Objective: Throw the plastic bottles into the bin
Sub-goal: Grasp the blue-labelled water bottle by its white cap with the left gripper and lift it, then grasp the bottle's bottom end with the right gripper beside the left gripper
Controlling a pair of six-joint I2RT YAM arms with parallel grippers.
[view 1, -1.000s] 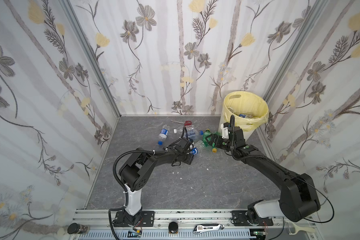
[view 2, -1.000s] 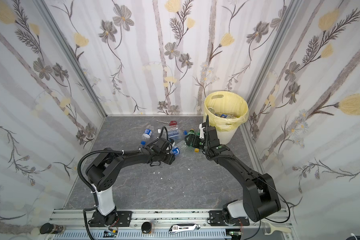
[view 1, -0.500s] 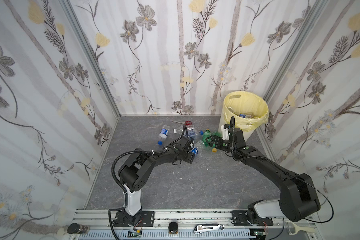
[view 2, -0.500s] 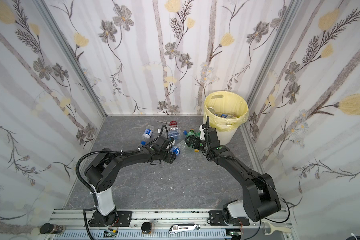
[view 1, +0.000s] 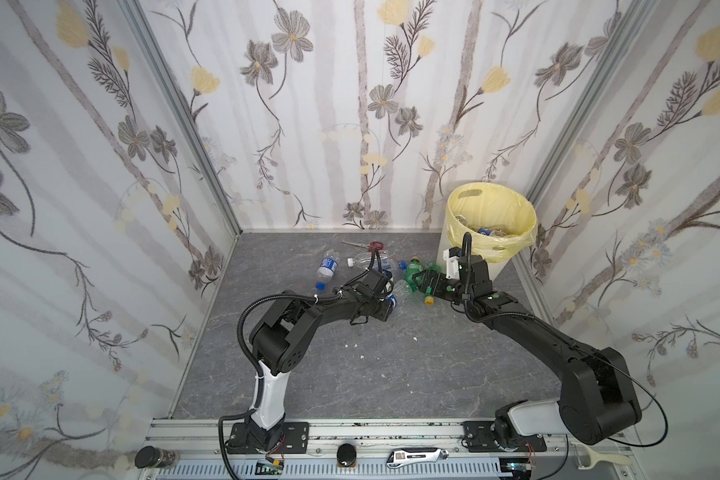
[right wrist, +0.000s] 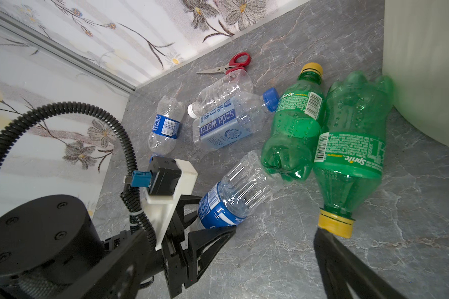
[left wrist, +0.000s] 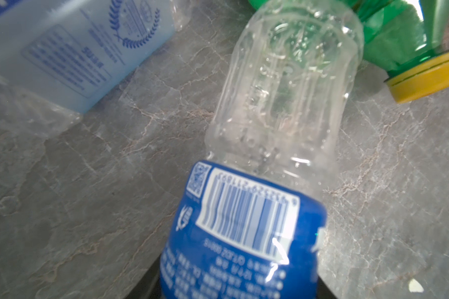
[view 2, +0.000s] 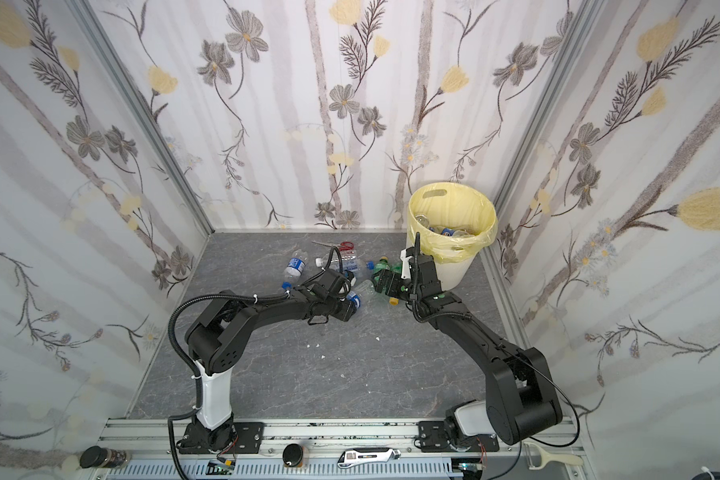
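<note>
bright, even light; soft shadows on the grey marbled tabletop (view 1: 391, 374); top views sharp; left wrist view blurred, with glare on the clear blue-labelled plastic bottle (left wrist: 278, 103).

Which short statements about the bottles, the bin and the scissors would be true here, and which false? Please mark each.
1. The left tool is closed on a clear blue-labelled bottle. True.
2. Two green bottles lie side by side close to the bin. True.
3. The scissors are inside the bin. False: they lie on the grey table near the back wall.
4. The bin is empty. False: several bottles lie inside it.
</note>
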